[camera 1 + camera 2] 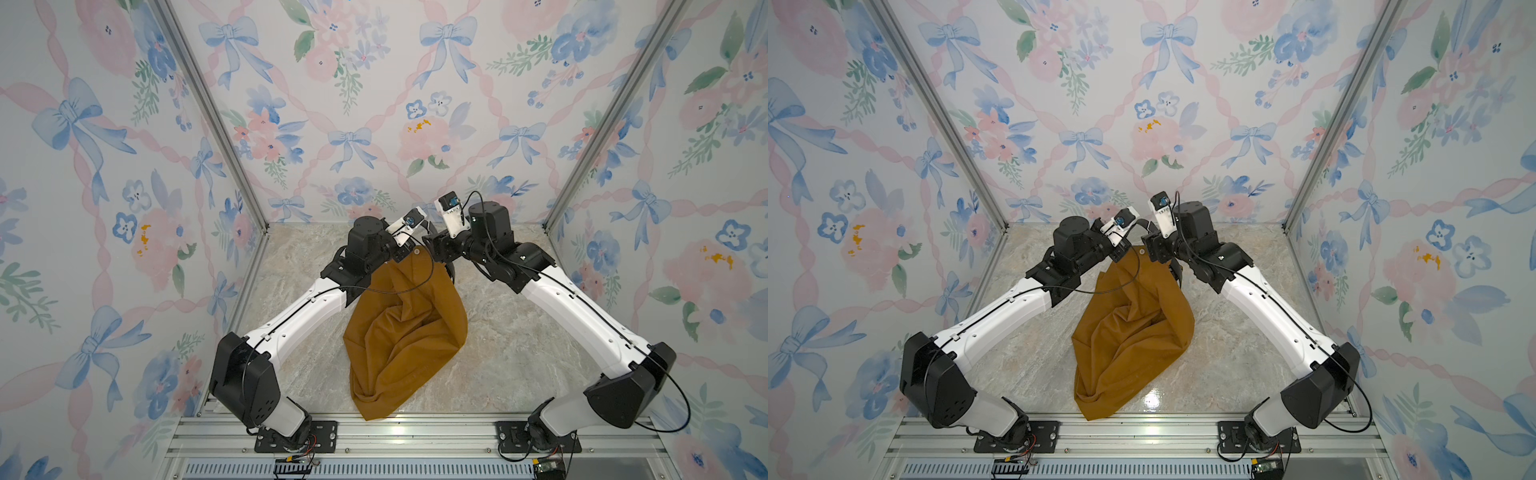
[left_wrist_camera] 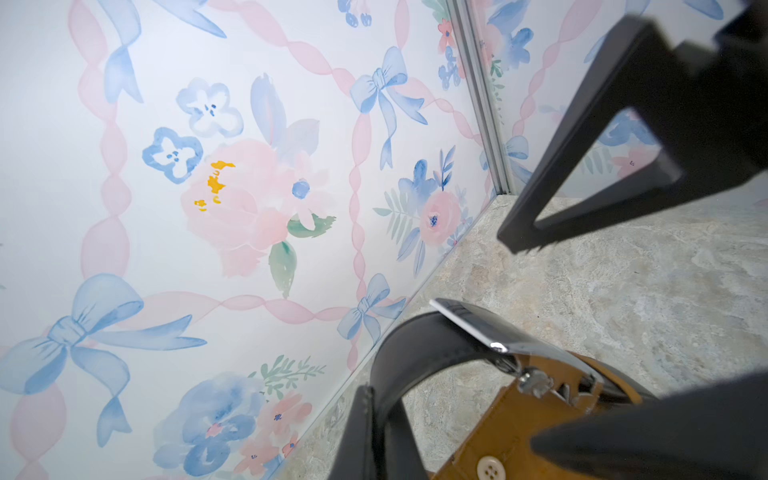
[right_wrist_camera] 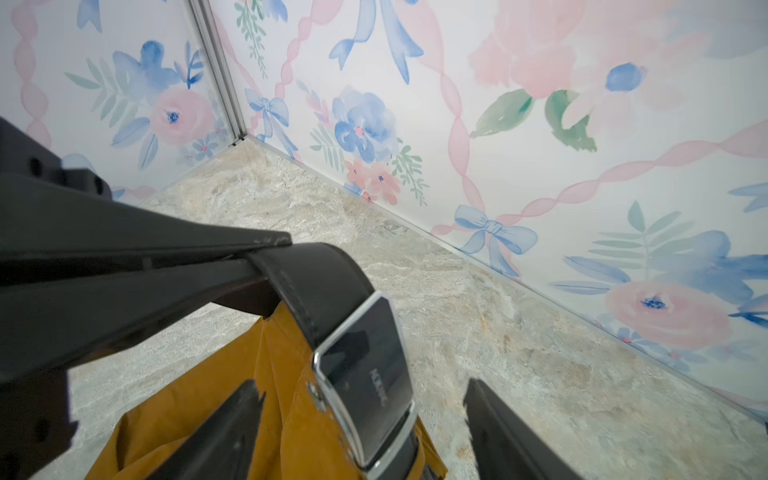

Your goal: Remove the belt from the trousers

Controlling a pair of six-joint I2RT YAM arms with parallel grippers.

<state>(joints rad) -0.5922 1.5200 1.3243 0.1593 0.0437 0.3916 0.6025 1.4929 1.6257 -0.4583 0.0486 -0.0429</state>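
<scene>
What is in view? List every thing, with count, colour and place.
trousers: one, mustard, crumpled at the middle of the table, waistband end lifted toward the far wall
belt: one, black, at the trousers' waistband
buckle: one, silver frame with dark face, on the belt's end
button: one, white, on the waistband beside the buckle
table: one, beige marble pattern, under everything
walls: three, white with pink and blue flowers and bows, around the table
left gripper: one, black, shut on the belt strap
right gripper: one, black, open, fingers either side of the buckle
</scene>
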